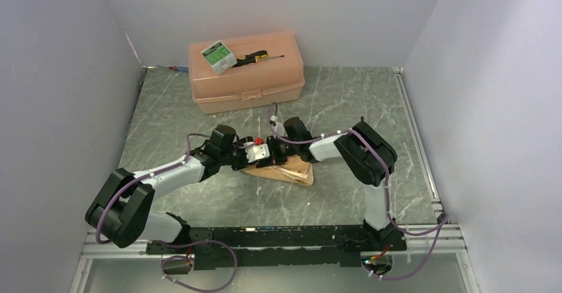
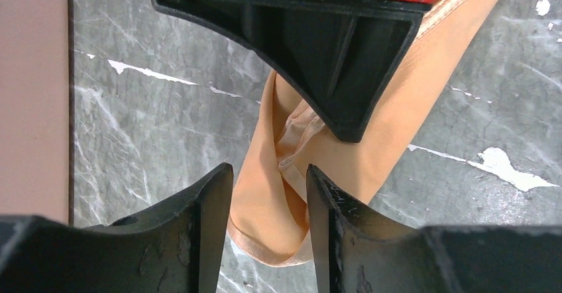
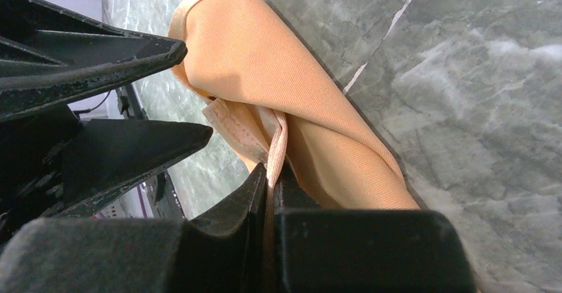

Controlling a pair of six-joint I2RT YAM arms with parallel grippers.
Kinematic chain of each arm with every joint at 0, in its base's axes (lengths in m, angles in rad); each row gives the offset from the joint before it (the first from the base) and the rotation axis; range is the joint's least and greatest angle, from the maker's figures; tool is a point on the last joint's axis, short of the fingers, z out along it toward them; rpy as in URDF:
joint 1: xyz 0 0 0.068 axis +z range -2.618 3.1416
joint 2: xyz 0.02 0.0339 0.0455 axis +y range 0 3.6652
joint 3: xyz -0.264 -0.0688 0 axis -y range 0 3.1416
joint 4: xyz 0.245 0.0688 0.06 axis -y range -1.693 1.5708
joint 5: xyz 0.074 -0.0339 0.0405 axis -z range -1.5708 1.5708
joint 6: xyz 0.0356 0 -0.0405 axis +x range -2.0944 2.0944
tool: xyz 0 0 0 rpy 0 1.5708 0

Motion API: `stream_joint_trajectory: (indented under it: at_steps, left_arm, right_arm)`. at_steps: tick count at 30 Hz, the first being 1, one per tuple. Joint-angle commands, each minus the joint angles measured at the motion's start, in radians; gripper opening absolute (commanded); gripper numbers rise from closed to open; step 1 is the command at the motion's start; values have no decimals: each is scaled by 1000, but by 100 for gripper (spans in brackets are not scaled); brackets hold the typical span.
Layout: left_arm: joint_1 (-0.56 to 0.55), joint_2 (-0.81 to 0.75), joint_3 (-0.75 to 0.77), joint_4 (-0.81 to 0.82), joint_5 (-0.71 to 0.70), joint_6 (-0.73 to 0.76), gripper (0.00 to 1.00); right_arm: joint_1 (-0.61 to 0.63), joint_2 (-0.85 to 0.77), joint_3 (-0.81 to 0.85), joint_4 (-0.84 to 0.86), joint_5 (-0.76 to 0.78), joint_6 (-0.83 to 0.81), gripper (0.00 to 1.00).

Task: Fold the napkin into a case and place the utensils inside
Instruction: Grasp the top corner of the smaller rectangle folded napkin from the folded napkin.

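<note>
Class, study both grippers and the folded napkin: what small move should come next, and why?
Probably the left gripper should move in to the napkin and close on it beside the right gripper, which keeps its pinch: the right is shut on the hem, while the left gripper stands open over the cloth, holding nothing.

Table: You had a grey-green marbled tabletop [image 1: 344, 101] with white veins, closed in by pale wall panels [image 1: 59, 107] at the left, right and far sides.
Far edge: Your rigid peach plastic box [image 1: 246, 84] stood on the tabletop against the far wall, left of centre, with its lid shut.
Middle: Your peach-orange napkin [image 1: 291, 172] lay on the tabletop as a narrow folded bundle with hemmed layers showing, well apart from the plastic box.
Near edge: A black mounting rail [image 1: 265, 243] ran along your side of the tabletop.
</note>
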Motion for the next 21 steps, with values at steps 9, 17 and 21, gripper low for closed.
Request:
stream_joint_trajectory:
  at_steps: [9, 17, 21]
  left_arm:
    - [-10, 38, -14, 127, -14, 60, 60]
    - [-32, 107, 0, 172, -46, 131, 94]
    - [-30, 122, 20, 130, -90, 168, 94]
  right_arm:
    - [22, 6, 19, -50, -9, -40, 0]
    - [26, 17, 13, -36, -31, -52, 0]
    - [26, 13, 6, -36, -35, -61, 0]
